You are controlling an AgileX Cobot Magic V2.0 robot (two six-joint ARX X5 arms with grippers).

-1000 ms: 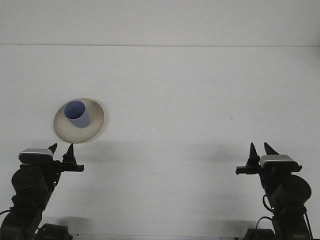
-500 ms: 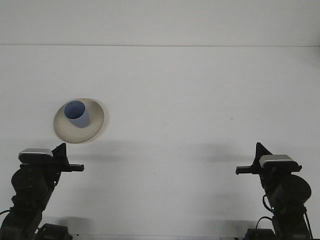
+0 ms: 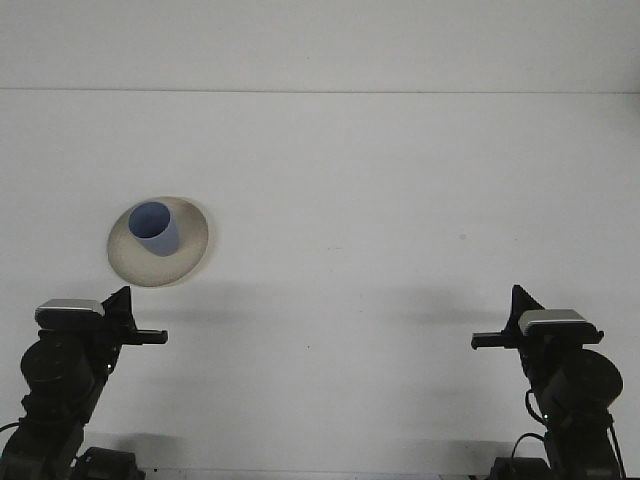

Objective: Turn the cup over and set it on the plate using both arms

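Front view: a blue cup [image 3: 154, 227] stands upright on the cream plate [image 3: 190, 243], left of centre. Left gripper [image 3: 122, 300] at lower left and right gripper [image 3: 519, 298] at lower right are both closed, holding nothing, well apart from the plate.

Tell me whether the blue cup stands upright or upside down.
Upright: the blue cup shows its open mouth on top, standing on the cream plate.

A plain white worktop [image 3: 380, 200] fills nearly everything in front of me, matte and evenly lit. At its far edge a thin line marks where it meets a white wall [image 3: 320, 45]. Soft grey shadows lie along the near side.
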